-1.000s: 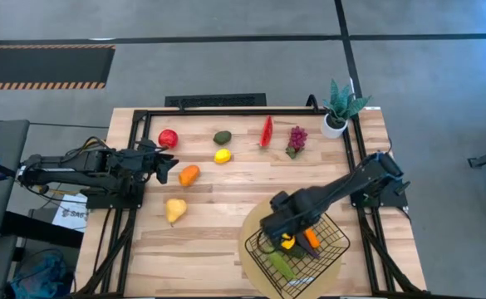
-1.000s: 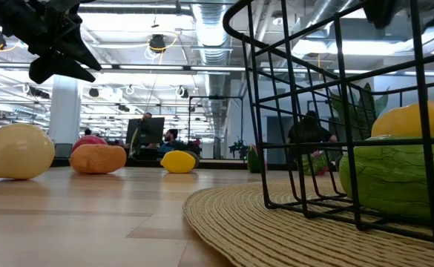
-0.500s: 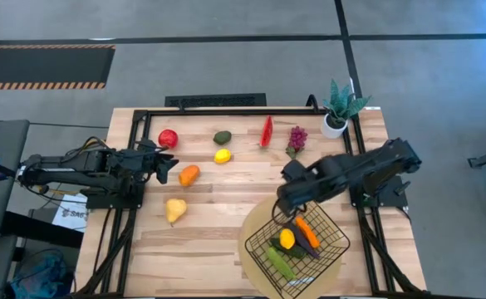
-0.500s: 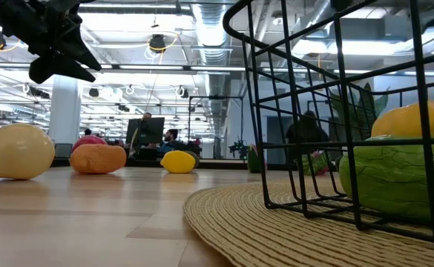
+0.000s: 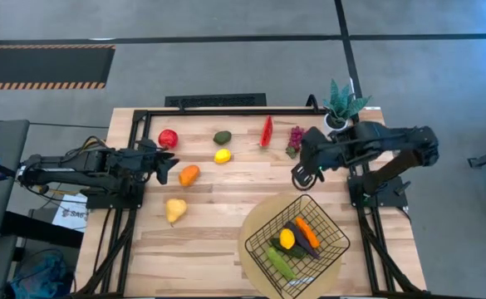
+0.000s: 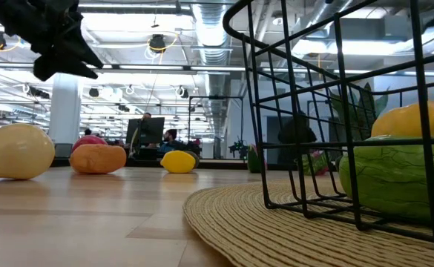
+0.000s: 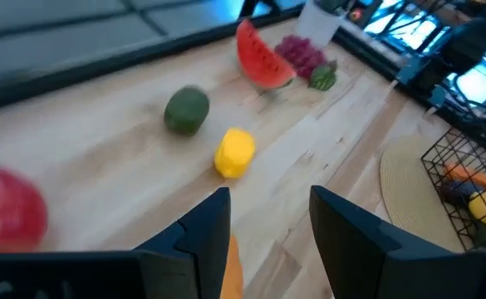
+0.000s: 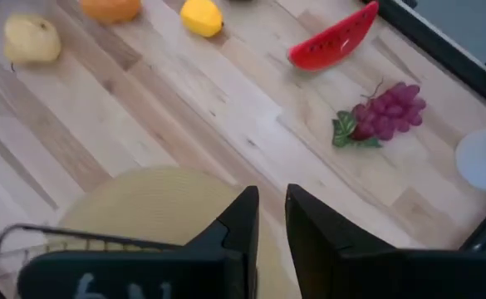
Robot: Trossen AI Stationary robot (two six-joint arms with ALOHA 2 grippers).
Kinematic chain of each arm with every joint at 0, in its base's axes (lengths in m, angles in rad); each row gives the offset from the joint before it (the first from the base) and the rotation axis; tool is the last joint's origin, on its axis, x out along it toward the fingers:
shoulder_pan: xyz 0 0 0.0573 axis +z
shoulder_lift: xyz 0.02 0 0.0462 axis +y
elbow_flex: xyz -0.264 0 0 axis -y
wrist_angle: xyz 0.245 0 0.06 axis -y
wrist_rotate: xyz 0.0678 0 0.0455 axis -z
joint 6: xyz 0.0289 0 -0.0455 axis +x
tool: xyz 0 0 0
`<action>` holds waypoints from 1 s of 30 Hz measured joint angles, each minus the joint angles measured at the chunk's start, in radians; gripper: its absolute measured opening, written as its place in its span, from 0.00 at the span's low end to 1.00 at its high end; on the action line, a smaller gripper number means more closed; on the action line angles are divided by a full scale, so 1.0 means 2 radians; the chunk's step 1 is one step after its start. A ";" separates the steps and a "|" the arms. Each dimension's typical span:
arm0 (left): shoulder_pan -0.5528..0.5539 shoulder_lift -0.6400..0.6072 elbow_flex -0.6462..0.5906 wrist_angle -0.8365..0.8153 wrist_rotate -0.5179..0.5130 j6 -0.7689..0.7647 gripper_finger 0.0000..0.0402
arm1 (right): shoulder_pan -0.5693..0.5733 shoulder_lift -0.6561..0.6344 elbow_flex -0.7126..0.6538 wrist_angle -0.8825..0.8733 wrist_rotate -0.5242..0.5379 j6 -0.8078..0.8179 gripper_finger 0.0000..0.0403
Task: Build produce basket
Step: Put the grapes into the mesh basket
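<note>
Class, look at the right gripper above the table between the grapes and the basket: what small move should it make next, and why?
Probably reach on toward the purple grapes and descend. The right gripper holds nothing, its fingers slightly apart, the grapes lie closest to it, and the basket already holds several pieces while the grapes remain on the table.

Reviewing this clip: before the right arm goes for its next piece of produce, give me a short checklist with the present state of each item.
1. Right end effector carries nothing: ok; the wrist view shows its fingers with a narrow bare gap.
2. Right end effector clear of the basket: ok; it hangs above the table between the basket and the grapes.
3. Grapes free to approach: ok; they lie alone beside the watermelon slice.
4. Potted plant out of the way: cannot tell; it stands close behind the grapes.
5. Left end effector away from that area: ok; it hovers near the orange.
6. Room left in the basket: ok.
</note>
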 joint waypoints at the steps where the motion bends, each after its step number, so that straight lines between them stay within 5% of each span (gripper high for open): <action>1: 0.000 0.000 0.000 0.011 -0.001 0.015 0.37 | -0.006 -0.002 0.000 0.000 -0.005 -0.015 0.20; 7: 0.000 0.000 0.000 0.093 -0.010 0.072 0.37 | -0.039 0.005 0.000 0.000 -0.015 -0.071 0.20; 15: 0.000 0.018 0.000 0.126 -0.061 0.041 0.37 | -0.073 0.022 -0.003 -0.001 -0.054 -0.121 0.20; 23: 0.000 0.107 0.027 0.211 -0.048 0.071 0.27 | -0.085 0.022 -0.003 0.000 -0.054 -0.154 0.20; 30: 0.001 0.186 0.106 0.188 -0.077 0.145 0.28 | -0.107 0.020 -0.003 0.000 -0.054 -0.171 0.21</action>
